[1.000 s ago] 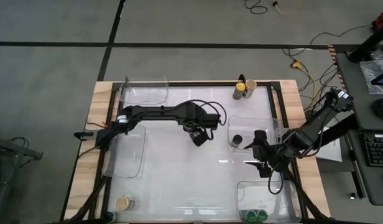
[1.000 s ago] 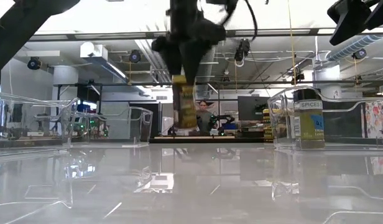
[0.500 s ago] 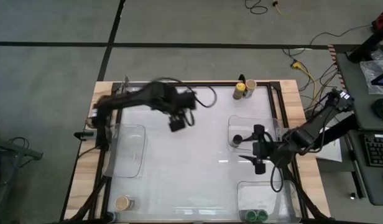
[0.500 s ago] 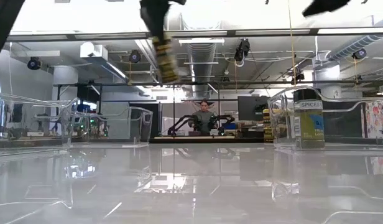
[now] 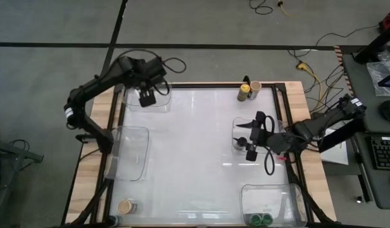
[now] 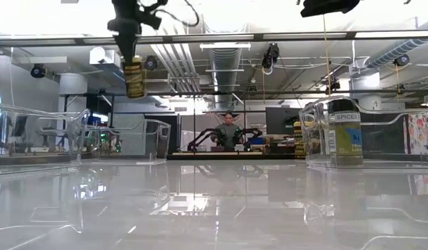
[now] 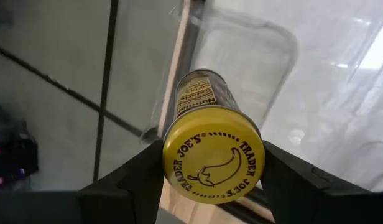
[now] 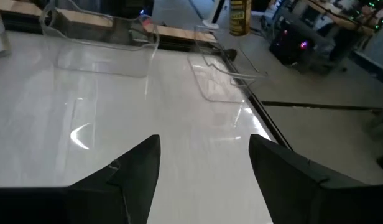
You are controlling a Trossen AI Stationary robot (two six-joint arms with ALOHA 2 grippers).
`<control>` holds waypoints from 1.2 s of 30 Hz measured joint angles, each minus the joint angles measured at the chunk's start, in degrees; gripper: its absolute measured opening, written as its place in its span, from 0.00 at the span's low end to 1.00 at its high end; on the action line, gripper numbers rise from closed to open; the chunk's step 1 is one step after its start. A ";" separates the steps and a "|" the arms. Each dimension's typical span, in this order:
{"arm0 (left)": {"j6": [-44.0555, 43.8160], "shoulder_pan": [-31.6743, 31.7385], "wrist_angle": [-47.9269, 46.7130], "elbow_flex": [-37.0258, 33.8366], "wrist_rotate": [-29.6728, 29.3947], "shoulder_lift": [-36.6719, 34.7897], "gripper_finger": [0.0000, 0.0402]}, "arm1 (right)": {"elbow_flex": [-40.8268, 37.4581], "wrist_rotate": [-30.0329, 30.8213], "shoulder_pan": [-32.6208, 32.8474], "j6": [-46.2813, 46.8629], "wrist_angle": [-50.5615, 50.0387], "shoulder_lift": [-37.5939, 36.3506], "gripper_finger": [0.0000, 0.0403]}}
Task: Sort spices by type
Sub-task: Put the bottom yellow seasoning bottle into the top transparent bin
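Left gripper (image 5: 147, 99) clamps a yellow-lidded jar (image 7: 211, 153) over far-left tray (image 5: 158, 103) | right gripper (image 5: 251, 140), fingers apart, hovers at right-edge tray (image 5: 235, 130) | several jars unsorted

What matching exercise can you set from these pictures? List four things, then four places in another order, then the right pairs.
Things:
1. yellow-lidded jar
2. black-lidded jar
3. two green-lidded jars
4. tan-lidded jar

Places:
A. near left corner of the table
B. in the near right tray
C. held by the left gripper above the far left tray
D. in the middle right tray, by the right gripper

Pairs: 1-C, 2-D, 3-B, 4-A
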 joint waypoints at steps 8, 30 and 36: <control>7.97 6.99 0.97 -0.15 4.42 5.74 0.52 | -0.02 -0.05 -0.25 1.04 0.19 0.77 0.59; 18.17 15.78 6.12 -1.70 17.41 10.29 0.52 | -0.07 -0.22 -0.27 0.98 -0.02 7.66 0.57; 19.53 15.61 7.22 -1.70 17.12 15.40 0.52 | -0.09 -0.52 -0.27 3.68 -0.05 8.40 0.58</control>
